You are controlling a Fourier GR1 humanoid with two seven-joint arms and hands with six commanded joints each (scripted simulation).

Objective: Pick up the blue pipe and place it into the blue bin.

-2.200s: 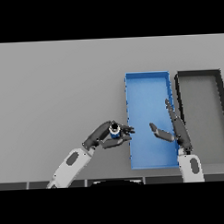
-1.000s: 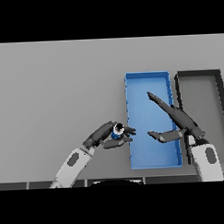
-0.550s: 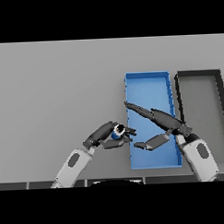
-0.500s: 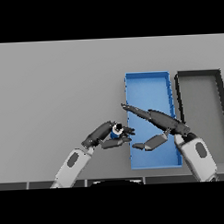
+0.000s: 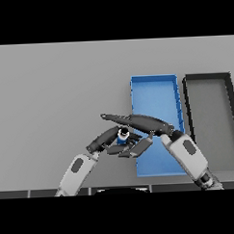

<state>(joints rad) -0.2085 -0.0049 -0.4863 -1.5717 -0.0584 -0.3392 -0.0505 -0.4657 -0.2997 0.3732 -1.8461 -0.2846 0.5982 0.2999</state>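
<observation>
Left hand [image 5: 109, 140] curls round the blue pipe [image 5: 123, 136] just left of the blue bin [image 5: 154, 88] above the bench, while I reach my right hand [image 5: 138, 122] over it, fingers straight, so I judge a handover or carry into the bin comes next.

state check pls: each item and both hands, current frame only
blue pipe: upright, left of the blue bin, held in the left hand only
left hand: fingers curled round the blue pipe
right hand: fingers straight, reaching over the pipe
blue bin: open top, nothing visible inside
black bin: right of the blue bin, nothing visible inside
</observation>
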